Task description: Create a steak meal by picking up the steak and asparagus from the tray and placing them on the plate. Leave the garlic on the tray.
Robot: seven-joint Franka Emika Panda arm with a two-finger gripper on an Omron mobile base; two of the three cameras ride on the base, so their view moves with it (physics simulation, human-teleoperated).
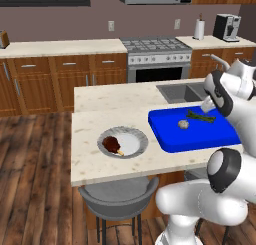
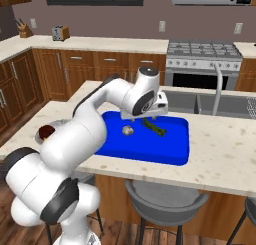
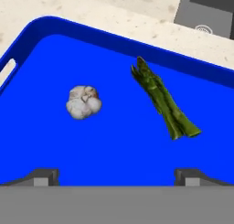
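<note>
Your claw (image 3: 116, 176) hangs spread above the tray (image 3: 114, 163); garlic (image 3: 83, 102) ahead-left, asparagus (image 3: 164, 99) ahead-right, nothing between. Sink (image 1: 186, 92) beyond.

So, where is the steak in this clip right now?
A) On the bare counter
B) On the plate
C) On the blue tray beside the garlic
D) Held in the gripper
B: the steak lies on the plate, while the tray holds the garlic and asparagus.

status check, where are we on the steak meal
Gripper open, empty, above tray. Steak on plate. Asparagus and garlic on tray, apart. Nothing blocking.
</note>
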